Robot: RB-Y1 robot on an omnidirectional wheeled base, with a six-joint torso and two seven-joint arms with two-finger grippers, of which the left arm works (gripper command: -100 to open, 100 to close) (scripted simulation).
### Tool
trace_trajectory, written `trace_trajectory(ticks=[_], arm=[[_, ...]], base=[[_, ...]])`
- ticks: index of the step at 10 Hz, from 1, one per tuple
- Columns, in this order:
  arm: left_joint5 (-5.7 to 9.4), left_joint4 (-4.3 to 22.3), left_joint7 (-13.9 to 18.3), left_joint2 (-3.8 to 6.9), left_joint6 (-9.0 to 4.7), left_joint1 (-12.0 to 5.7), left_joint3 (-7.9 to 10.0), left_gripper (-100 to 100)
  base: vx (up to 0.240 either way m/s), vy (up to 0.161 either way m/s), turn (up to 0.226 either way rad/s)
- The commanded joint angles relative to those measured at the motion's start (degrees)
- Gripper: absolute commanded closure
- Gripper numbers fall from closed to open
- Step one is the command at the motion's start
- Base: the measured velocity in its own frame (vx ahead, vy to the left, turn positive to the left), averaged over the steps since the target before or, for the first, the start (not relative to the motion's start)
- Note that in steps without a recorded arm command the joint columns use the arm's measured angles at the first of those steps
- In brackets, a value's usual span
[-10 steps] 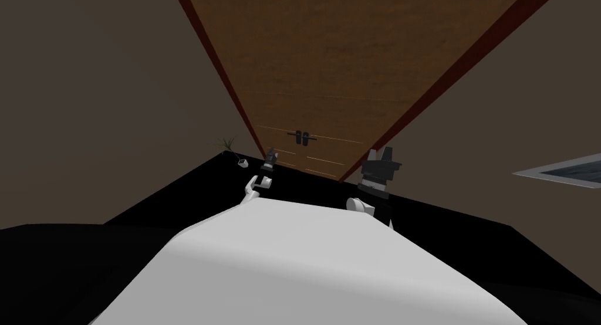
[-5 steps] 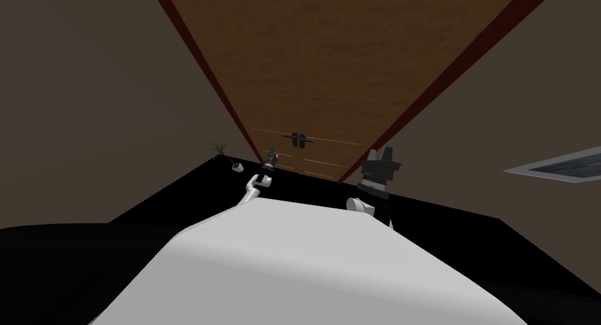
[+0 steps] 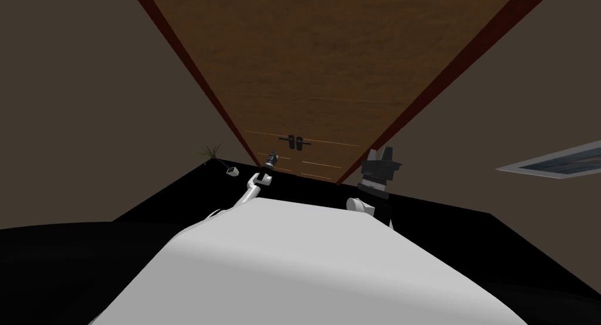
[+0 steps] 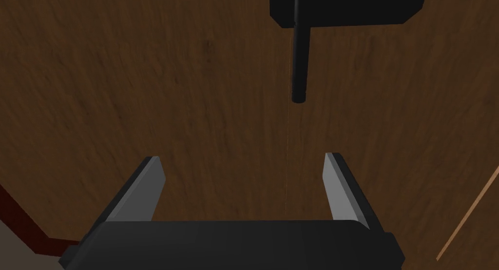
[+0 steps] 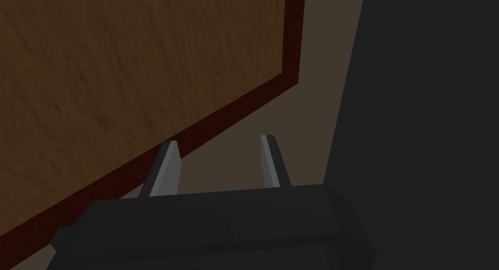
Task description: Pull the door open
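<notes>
Between the two thin fingers of the left claw there is only bare wood: they stand spread wide, pinching nothing. Ahead of their tips, apart from both and nearer one finger than the other, is the free end of one dark, round lever, which runs back to a dark, flat plate. A hair-thin seam runs along the wood beside the lever.

In the head view this claw is held out close before the door, short of the handles and a little to their left. There are two handle plates, side by side at the door's middle, each with one lever pointing away from the other. The door is brown with streaky wood grain and a few faint lines across it, set in one dark red frame.

The right claw is raised well to the right of the left one, before the frame's right strip. Its two fingers stand apart, less widely than the left pair, with nothing between them. Beyond them lie the door's edge, the red frame and a taupe wall.

Left of the left claw, one small potted plant stands at the wall's foot. Far right of the right claw, one framed panel hangs on the wall.
</notes>
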Motion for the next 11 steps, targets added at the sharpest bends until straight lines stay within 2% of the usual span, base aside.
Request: trace_trajectory(ticks=[1,6,7,8,9,10,11], arm=[[0.31,2.2,0.5,0.62,0.75,-1.32,-0.17,-100],[1.08,8.8,1.6,1.99,2.19,-5.14,-0.62,-100],[1.13,9.3,1.7,2.09,2.30,-5.44,-0.67,-100],[1.06,8.6,1.6,1.90,2.32,-5.08,-0.61,-100],[1.74,10.2,2.3,3.91,1.83,-4.44,0.92,-100],[1.74,10.2,2.3,3.91,1.83,-4.44,0.92,-100],[2.29,11.3,2.9,5.46,1.34,-3.97,2.07,-100]], base=[[0.177,0.002,-0.075],[0.165,0.012,-0.089],[0.145,0.016,-0.047],[0.053,0.008,-0.006],[0.039,-0.008,-0.061],[0.035,-0.006,-0.035],[0.049,-0.018,-0.089]])
